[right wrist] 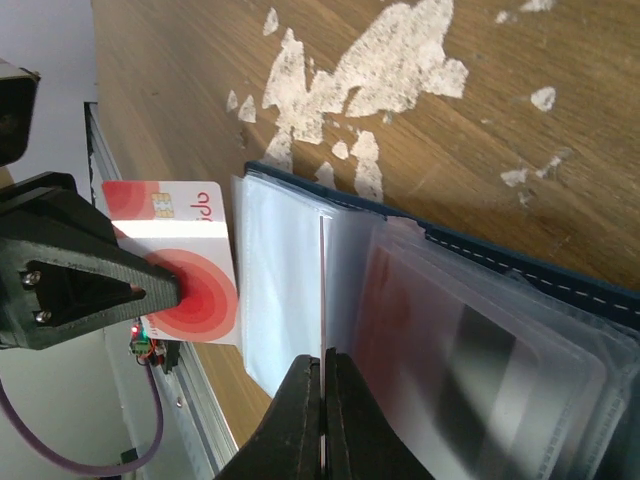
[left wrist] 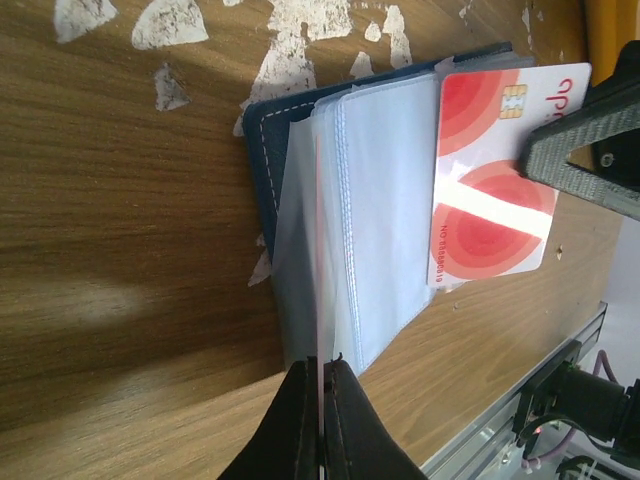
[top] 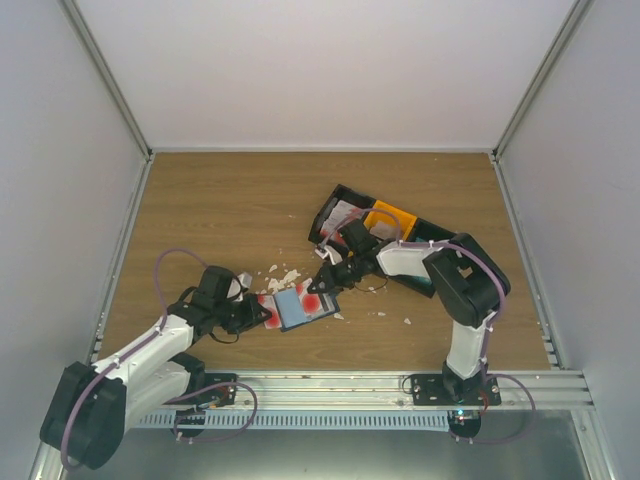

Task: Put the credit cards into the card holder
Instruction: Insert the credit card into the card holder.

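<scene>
While the table carries the open card holder between your arms, go gently so it does not slide. Your left gripper is closed on the left card, just left of the holder. Your right gripper is closed on the right card, over the holder's right side. Push each card slowly, edge first, into a clear pocket. I count one holder and two held cards.

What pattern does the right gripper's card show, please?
Red circles on a white card; best in left wrist view.

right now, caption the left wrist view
Left gripper pinches a card, seen edge-on; right gripper holds a card at its edge
</scene>
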Controlling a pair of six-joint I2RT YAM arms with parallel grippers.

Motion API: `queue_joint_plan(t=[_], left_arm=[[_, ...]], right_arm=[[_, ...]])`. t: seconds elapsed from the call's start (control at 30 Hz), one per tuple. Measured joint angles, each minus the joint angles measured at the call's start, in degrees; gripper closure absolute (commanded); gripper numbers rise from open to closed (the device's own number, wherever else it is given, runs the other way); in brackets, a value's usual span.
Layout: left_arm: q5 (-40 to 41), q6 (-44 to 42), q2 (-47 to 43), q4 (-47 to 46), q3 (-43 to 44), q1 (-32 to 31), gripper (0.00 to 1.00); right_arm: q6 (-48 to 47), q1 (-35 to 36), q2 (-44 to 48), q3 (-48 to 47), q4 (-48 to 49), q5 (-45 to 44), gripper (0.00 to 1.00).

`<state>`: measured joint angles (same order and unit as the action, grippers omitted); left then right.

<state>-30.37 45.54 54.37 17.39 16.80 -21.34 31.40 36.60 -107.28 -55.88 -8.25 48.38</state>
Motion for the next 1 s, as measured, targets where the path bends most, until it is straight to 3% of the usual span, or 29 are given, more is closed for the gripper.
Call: queue_joint_plan(t=[0.5, 0.77, 1.0], left_arm=[[0.7, -0.4, 1.5, 1.0, 0.3, -0.5, 1.0], [0.8, -3.1, 0.4, 4.7, 7.6, -0.7, 1.0], [-1.1, -2.9, 3.8, 1.8, 4.3, -0.7, 1.0]], right_arm=[[3.4, -1.4, -1.0, 1.2, 0.4, 0.6, 1.0], [4.2, -1.6, -1.0, 1.7, 1.3, 1.4, 1.0], [5.1, -1.6, -1.0, 2.5, 3.4, 3.1, 1.0]])
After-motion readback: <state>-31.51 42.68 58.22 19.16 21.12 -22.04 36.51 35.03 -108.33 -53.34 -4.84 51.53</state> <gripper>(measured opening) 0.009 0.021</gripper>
